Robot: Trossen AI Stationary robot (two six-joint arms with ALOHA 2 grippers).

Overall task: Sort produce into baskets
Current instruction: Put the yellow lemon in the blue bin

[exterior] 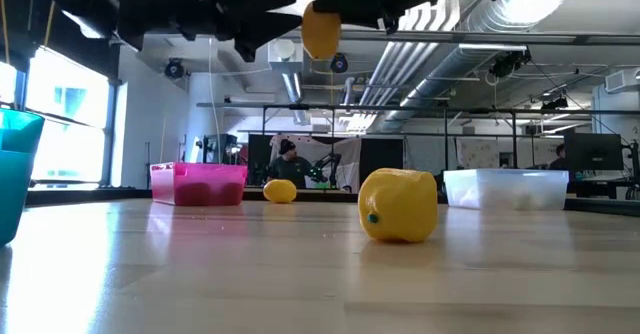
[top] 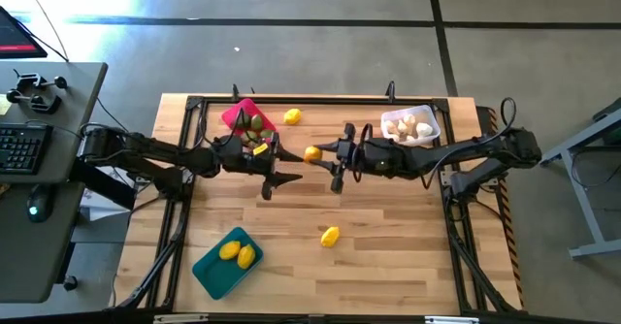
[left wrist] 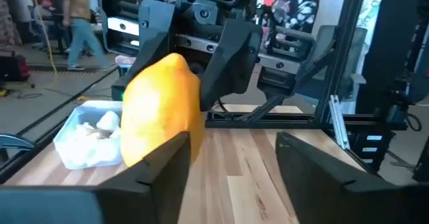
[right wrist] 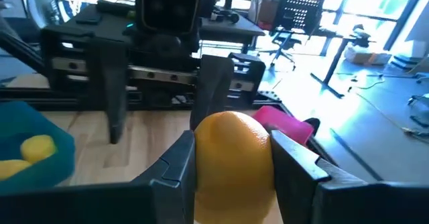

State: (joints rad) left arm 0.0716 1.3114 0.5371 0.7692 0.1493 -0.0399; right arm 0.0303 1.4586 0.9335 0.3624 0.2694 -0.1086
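We judge the lemon [right wrist: 231, 153], clamped in the right gripper [right wrist: 232, 158] mid-bench, light, stiff and slippery, best pinched across its belly by the left gripper [top: 284, 166], which is open.

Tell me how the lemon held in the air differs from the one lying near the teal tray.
The held lemon hangs clear above the table, pinched in the right gripper; the loose lemon rests on the wood, touched by nothing. The held one is between the pink basket and the whitish basket, the loose one beside the teal tray. Both are yellow-orange ovals.
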